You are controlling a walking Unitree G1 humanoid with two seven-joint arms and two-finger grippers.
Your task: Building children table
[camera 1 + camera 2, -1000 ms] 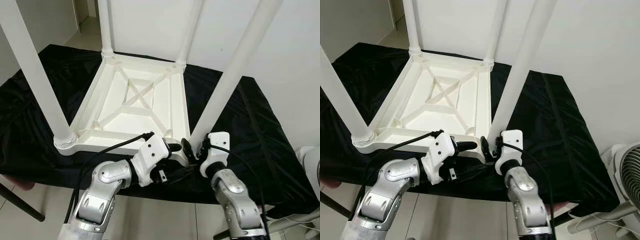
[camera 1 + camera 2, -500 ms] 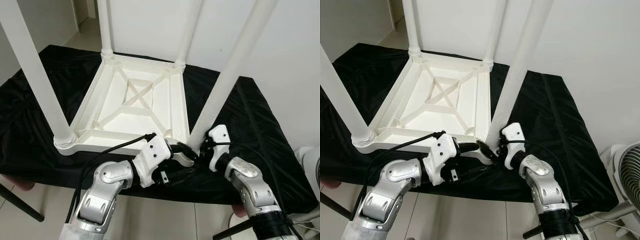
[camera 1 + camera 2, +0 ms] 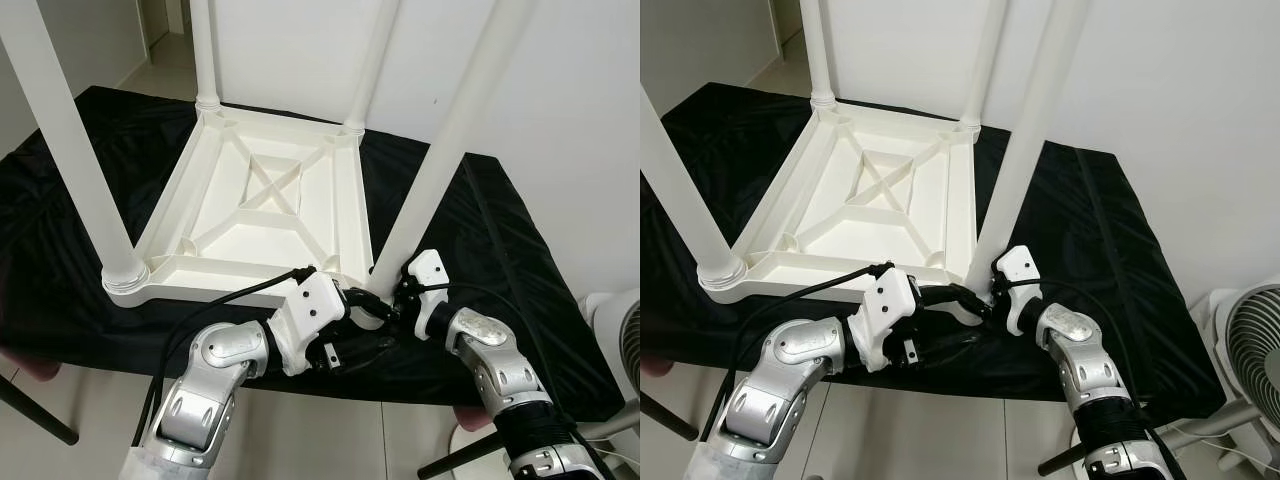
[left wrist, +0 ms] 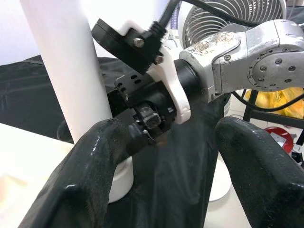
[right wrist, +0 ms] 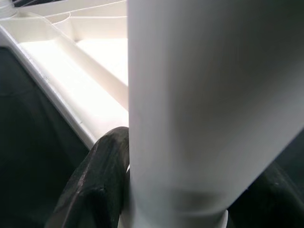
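My right pincer clamps the near table leg; my left pincer gapes beside its base, holding nothing.

Black cloth covered the work surface. White fan stood on the floor to the right, near a white wall. Doorway sat far left.

White wall, tiled floor, seemingly a fan.

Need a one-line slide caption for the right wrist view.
Right gripper closed around the base of a white table leg, upturned tabletop behind.
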